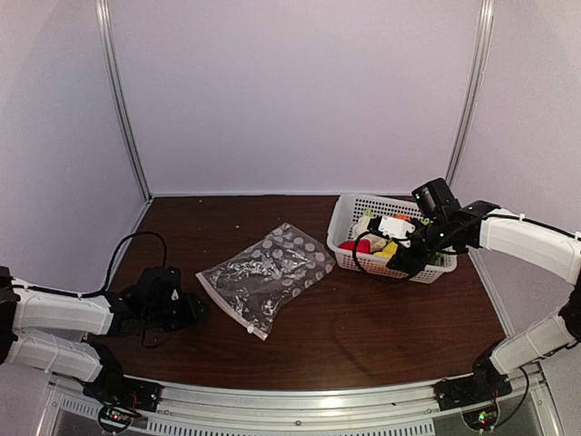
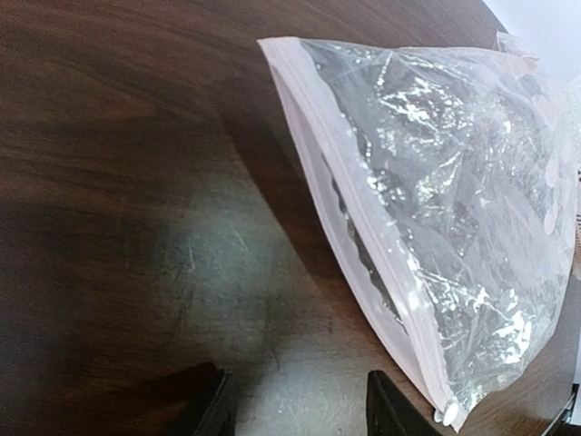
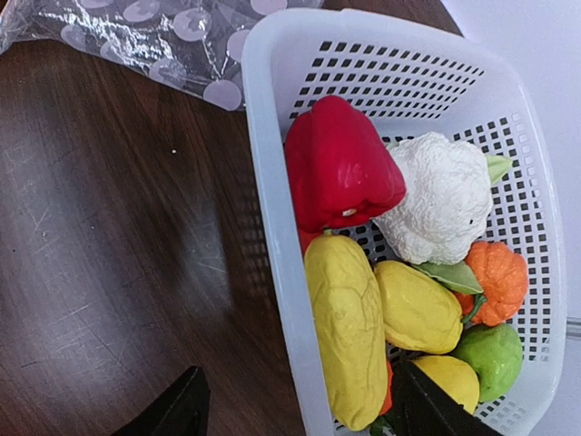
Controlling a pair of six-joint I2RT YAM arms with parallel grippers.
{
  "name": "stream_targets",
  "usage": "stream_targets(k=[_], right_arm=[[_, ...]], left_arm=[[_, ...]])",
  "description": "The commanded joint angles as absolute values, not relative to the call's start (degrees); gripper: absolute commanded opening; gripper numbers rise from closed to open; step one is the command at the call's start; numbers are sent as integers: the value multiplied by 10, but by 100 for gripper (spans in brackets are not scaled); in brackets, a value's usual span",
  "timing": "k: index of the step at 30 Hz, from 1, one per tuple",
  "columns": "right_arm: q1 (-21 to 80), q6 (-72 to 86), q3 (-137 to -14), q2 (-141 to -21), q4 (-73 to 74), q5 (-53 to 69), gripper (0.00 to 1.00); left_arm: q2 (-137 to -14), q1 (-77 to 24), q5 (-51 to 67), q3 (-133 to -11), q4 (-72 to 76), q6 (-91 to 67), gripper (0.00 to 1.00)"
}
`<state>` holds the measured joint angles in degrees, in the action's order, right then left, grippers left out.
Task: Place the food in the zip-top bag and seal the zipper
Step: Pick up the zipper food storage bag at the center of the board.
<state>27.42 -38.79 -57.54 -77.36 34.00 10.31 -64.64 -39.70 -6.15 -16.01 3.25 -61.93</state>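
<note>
Top external view, with the zip-top bag point(image 1: 265, 277) as landmark: flat on the surface point(image 1: 381, 318), long axis slanting from near-left to far-right, mouth edge toward the near-left, nothing seen inside. Right of the bag, just past its far corner: white basket point(image 1: 343, 222), holding all the food. Over the basket's near edge, on the side away from the bag: right claw point(image 1: 406, 257), by far the nearer of the two to the food. Left of the bag, low over the surface: left claw point(image 1: 186, 307), aimed at the bag's mouth edge.

Right wrist view: right claw point(image 3: 307, 413) spread fairly wide, gripping nothing, fingers straddling the basket's bag-side wall. Directly ahead between them: long lemon point(image 3: 345, 331), lying along that wall. Also in the basket: second lemon point(image 3: 418, 304), red pepper point(image 3: 340, 163), cauliflower point(image 3: 436, 195), pumpkin point(image 3: 497, 277), green apple point(image 3: 490, 354). Probably a pinch across the long lemon's narrow width, once the bag-side finger clears the wall.

Left wrist view: left claw point(image 2: 300, 409) partly open, empty, touching nothing. Just ahead and to its right: zipper point(image 2: 363, 227), running diagonally away, white slider tab point(image 2: 448, 415) at its near end. Looks slightly parted, though hard to be sure.
</note>
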Motion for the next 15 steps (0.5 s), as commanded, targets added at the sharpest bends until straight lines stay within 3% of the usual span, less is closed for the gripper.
stream_targets(k=[1,11,15], right_arm=[[282,-377,-596,-741,363,125,70],[286,-381,-581,-723,363,120,70],[286,-380,-578,-722,357,124,70]], left_arm=[[-693,-375,-28,-145,143,-639,47],[-851,-349,19,-139,326,-645,38],[-917,-342,9,-151,413,-633,24]])
